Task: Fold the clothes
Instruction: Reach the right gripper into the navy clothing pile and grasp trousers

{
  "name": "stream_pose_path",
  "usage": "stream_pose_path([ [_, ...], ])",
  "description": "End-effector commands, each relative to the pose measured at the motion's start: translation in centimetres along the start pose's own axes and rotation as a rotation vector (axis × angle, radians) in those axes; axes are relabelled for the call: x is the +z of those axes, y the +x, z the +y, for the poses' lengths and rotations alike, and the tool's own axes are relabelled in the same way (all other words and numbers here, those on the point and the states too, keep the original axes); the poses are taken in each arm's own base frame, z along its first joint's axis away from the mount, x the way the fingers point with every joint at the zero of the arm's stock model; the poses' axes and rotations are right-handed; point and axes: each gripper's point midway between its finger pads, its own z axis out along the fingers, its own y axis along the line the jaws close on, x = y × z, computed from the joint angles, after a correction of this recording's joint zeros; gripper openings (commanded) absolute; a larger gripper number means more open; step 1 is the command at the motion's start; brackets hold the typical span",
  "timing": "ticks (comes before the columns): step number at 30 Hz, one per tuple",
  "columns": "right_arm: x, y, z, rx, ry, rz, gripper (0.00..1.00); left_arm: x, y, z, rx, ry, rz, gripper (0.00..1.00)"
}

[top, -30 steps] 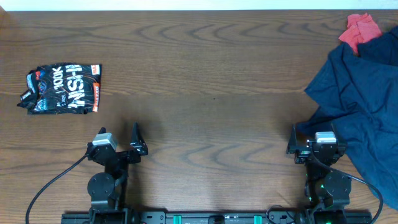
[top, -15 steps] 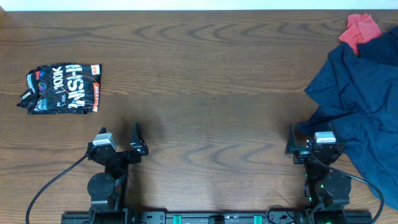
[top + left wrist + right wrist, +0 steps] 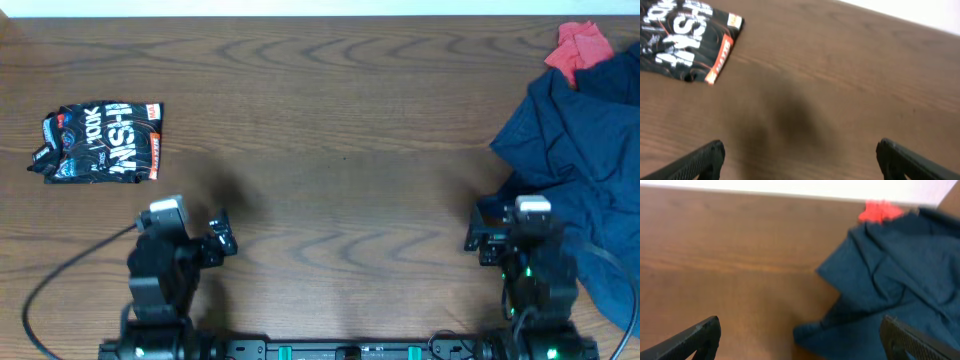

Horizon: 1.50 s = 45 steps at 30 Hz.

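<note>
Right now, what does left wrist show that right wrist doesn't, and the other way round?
Only left wrist: a black printed item with white lettering and orange trim, lying flat at the upper left.
Only right wrist: the clothes, a rumpled navy heap on the right, with a red item at its far edge.
Both: bare wooden table, a pale strip beyond its far edge, and that arm's own fingers wide apart at the lower corners. The left gripper and right gripper are open and hold nothing.
</note>
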Motion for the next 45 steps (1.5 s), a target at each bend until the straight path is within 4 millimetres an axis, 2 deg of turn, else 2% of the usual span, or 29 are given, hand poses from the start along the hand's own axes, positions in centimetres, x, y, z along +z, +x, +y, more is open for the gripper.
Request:
stream_pose_path([
  [1, 1.0, -0.1, -0.8, 0.009, 0.053, 0.131, 0.99, 0.2, -0.8, -0.5, -0.016, -0.013, 0.111, 0.98],
  [4, 2.5, 0.9, -1.0, -0.014, 0.074, 0.305, 0.99, 0.8, -0.2, -0.7, -0.022, -0.028, 0.249, 0.98],
  [8, 5.2, 2.9, -0.9, -0.049, 0.087, 0.508, 0.99, 1.8, 1.1, -2.4, -0.049, 0.056, 0.383, 0.98],
  [13, 8.6, 6.7, -1.1, -0.086, 0.113, 0.670, 0.99, 3.0, 3.0, -2.3, -0.064, 0.050, 0.487, 0.98],
  [18, 9.7, 10.9, -3.8, -0.075, 0.268, 0.804, 0.99, 3.6, 4.0, -2.0, -0.070, 0.036, 0.536, 0.98],
  [20, 10.0, 11.8, -4.6, -0.080, 0.308, 0.831, 0.99, 3.7, 4.1, -2.0, -0.071, 0.035, 0.540, 0.98],
  [22, 10.6, 12.3, -4.7, -0.066, 0.307, 0.831, 0.99, 3.7, 4.1, -2.0, -0.071, 0.034, 0.541, 0.98],
  [25, 11.5, 12.4, -3.8, -0.039, 0.253, 0.817, 0.99, 3.8, 4.0, -2.0, -0.070, 0.036, 0.535, 0.98],
  [26, 11.5, 12.4, -3.8, -0.042, 0.249, 0.817, 0.98, 3.8, 4.0, -2.0, -0.070, 0.036, 0.534, 0.98],
  [28, 11.5, 12.4, -3.9, -0.043, 0.256, 0.816, 0.78, 3.8, 4.0, -2.0, -0.070, 0.036, 0.535, 0.98],
  [30, 11.5, 12.4, -3.9, -0.043, 0.256, 0.817, 0.44, 3.8, 4.0, -2.0, -0.070, 0.036, 0.535, 0.98],
  [31, 11.5, 12.4, -3.9, -0.042, 0.256, 0.816, 0.21, 3.8, 4.0, -2.0, -0.070, 0.036, 0.534, 0.98],
  [32, 11.5, 12.4, -3.9, -0.042, 0.256, 0.816, 0.15, 3.8, 4.0, -2.0, -0.070, 0.036, 0.534, 0.98],
  [33, 11.5, 12.4, -3.9, -0.042, 0.256, 0.816, 0.05, 3.8, 4.0, -2.0, -0.070, 0.036, 0.534, 0.98],
  [34, 11.5, 12.4, -3.9, -0.042, 0.256, 0.816, 0.01, 3.8, 4.0, -2.0, -0.070, 0.036, 0.534, 0.98],
  [38, 11.7, 11.9, -3.1, -0.033, 0.218, 0.807, 0.01, 3.8, 4.0, -2.0, -0.070, 0.036, 0.534, 0.98],
  [40, 11.8, 10.4, -1.9, -0.031, 0.170, 0.786, 0.01, 3.9, 3.8, -2.0, -0.069, 0.038, 0.527, 0.98],
  [43, 12.1, 5.0, 1.8, -0.017, 0.019, 0.675, 0.01, 4.0, 3.6, -2.1, -0.068, 0.041, 0.516, 0.98],
  [45, 11.8, -0.2, 6.5, 0.008, -0.189, 0.548, 0.01, 4.1, 3.5, -2.1, -0.067, 0.042, 0.513, 0.98],
])
